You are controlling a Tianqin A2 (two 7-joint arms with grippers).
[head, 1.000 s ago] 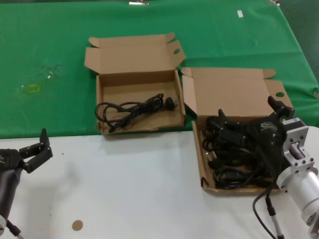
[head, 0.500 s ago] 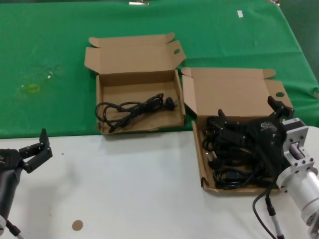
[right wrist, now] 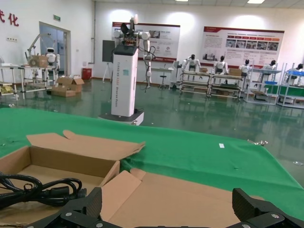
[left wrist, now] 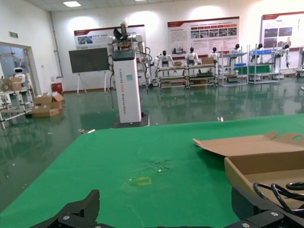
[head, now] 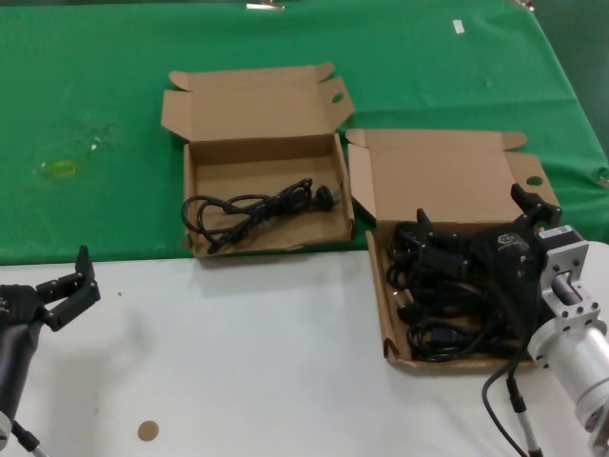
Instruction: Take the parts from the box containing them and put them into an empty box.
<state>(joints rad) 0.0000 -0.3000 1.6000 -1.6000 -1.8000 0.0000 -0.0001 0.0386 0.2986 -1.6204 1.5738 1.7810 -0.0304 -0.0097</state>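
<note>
The larger box (head: 385,324) lies at the right, lid open, with several black power cords (head: 447,314) piled in it. My right gripper (head: 473,211) hangs open and empty just above those cords. In the right wrist view its fingers (right wrist: 92,203) frame the larger box's lid (right wrist: 190,199). The smaller box (head: 190,190) lies to its left on the green cloth, lid open, with one looped cord (head: 252,208) inside. It also shows in the right wrist view (right wrist: 71,164) with its cord (right wrist: 40,190). My left gripper (head: 81,281) is open and empty, parked over the white table at the front left.
A green cloth (head: 95,76) covers the far half of the table and bears a yellow mark (head: 65,168). The white table (head: 238,362) lies in front, with a small brown spot (head: 147,430). The left wrist view shows the smaller box (left wrist: 266,164) over the cloth.
</note>
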